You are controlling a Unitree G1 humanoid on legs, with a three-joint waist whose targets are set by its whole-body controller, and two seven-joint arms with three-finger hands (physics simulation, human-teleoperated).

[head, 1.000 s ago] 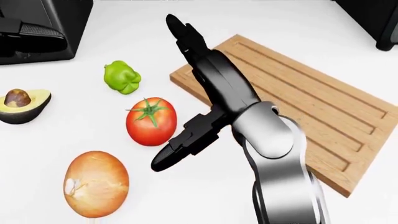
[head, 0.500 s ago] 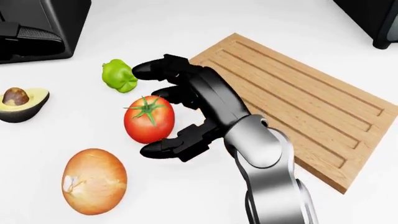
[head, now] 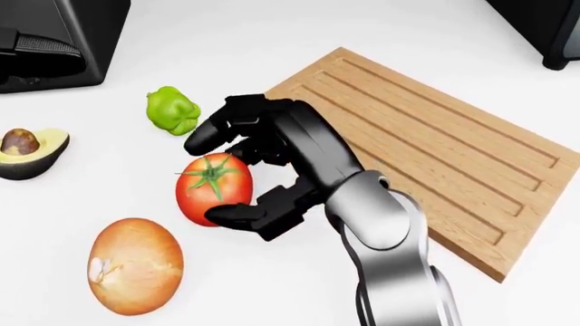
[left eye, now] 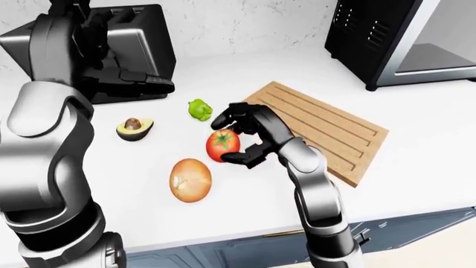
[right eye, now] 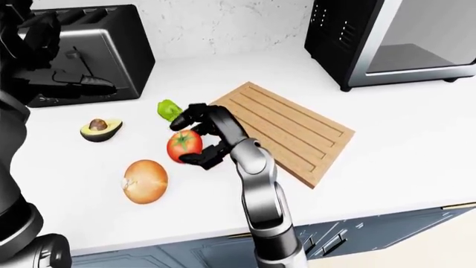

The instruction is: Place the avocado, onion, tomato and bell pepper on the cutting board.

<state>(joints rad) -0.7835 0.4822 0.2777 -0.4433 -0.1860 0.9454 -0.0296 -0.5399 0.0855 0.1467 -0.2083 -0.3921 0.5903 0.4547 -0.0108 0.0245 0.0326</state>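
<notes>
White counter [head: 299, 285] ran under everything, with a dark toaster [left eye: 126, 50] far left and a black appliance [left eye: 394, 39] far right. You had brought your right hand [head: 249, 170] in from the tomato's right, fingers [head: 213, 132] curling over its far side and the thumb [head: 240, 216] hooked under its near side, so the digits cupped the tomato [head: 204, 187] without clearly clamping it; I judged that a pre-grasp, set up so you could sweep it right onto the cutting board [head: 435, 149]. That board lay bare, angled to the right of the produce. Your left hand [left eye: 82, 17] was raised far left by the toaster; I could not tell its grip. The tomato looked glossy red with a green star calyx. The bell pepper [head: 172, 110] sat just beyond it, the avocado half [head: 27, 153] at the left, and the onion [head: 136, 265] nearest you.
</notes>
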